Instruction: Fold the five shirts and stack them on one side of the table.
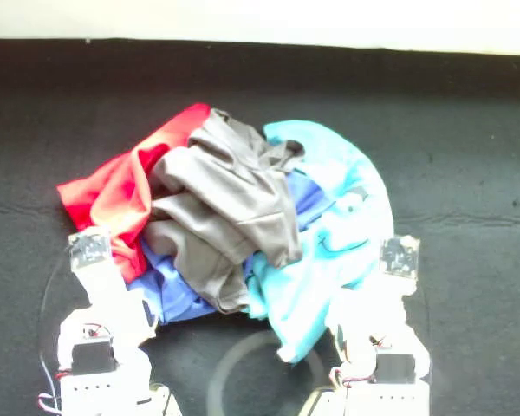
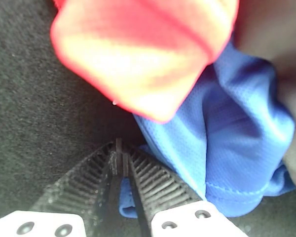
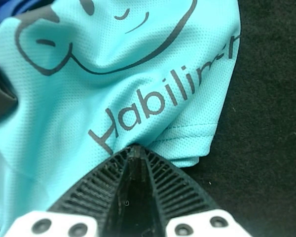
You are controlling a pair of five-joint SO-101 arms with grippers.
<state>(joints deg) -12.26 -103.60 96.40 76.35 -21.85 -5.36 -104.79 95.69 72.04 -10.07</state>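
Left fingers (image 2: pixel 101 168): mine, pressed together at the tips, nothing pinched that I can see; low over the blue shirt (image 2: pixel 227 138) hem, red shirt (image 2: pixel 138 54) just beyond.
Right fingers (image 3: pixel 155 170): pressed together, tips at the cyan shirt (image 3: pixel 89 74) hem.
Bench (image 1: pixel 468 173): black, carries everything.
Pile: unfolded heap mid-bench, right in front of both my arms.
Cyan: right side.
Grey shirt (image 1: pixel 225 199): crumpled on top, centre.
Red: left side.
Blue: under the grey, pokes out near-left.

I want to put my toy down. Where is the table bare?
Bare mat lies right of the cyan shirt, left of the red shirt, and beyond the pile. The middle is crowded, but the front between the left arm and right arm is bare.
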